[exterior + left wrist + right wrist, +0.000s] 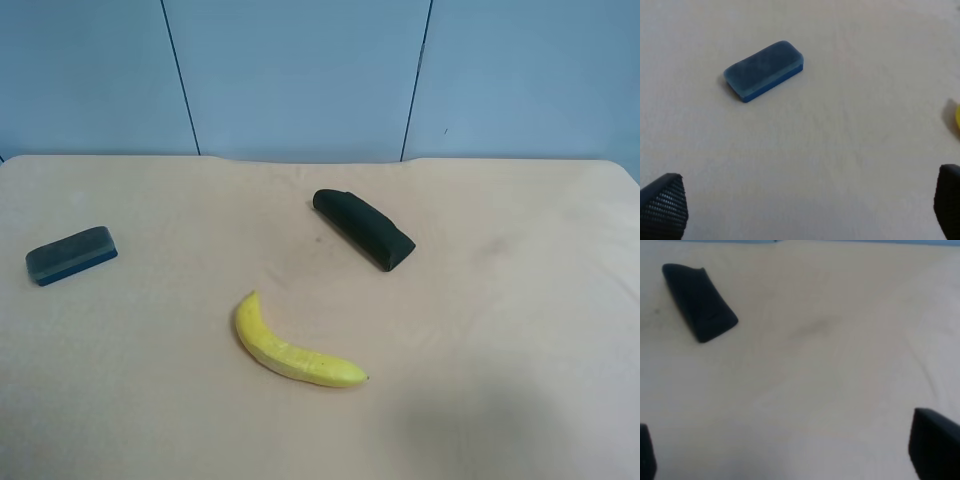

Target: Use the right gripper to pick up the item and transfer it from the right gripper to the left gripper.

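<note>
The item, a small eraser [70, 254] with a dark grey felt top on a blue base, lies on the table at the exterior high view's left. It also shows in the left wrist view [765, 70], well ahead of my left gripper [805, 205], which is open and empty. My right gripper [790, 450] is open and empty over bare table, and the eraser is out of its view. Neither arm shows in the exterior high view.
A longer black wedge-shaped case [365, 229] lies near the table's middle back and also shows in the right wrist view [699, 301]. A yellow banana [290, 348] lies toward the front middle. The tan table [520, 300] ends at a blue wall.
</note>
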{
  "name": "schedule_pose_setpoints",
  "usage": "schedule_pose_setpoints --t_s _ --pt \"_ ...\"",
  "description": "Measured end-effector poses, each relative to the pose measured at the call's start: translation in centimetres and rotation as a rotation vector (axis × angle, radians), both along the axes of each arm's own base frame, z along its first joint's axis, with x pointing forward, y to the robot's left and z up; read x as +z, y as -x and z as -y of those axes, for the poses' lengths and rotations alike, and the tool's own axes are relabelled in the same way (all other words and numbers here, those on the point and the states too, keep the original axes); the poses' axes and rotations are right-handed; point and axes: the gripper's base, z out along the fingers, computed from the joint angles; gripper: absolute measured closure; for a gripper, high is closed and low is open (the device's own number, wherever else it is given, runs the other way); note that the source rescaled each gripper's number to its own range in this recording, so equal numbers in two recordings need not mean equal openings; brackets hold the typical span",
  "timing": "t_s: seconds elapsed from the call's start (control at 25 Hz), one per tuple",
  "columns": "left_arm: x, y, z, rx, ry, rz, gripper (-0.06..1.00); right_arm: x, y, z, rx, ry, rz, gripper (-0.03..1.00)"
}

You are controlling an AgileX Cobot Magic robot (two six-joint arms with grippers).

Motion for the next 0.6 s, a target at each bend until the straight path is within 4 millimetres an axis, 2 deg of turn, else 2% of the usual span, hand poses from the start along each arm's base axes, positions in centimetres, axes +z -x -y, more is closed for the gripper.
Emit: schedule_pose_setpoints --t_s 0.24,0.6 --pt "0.00 0.00 0.00 0.000 0.000 0.000 -0.05 0.00 0.12 -0.07 -0.142 0.000 0.000 -0.03" --pt "0.00 0.00 0.00 0.000 0.000 0.000 -0.05 0.00 0.10 -0.06 -0.116 0.000 0.000 -0.03"
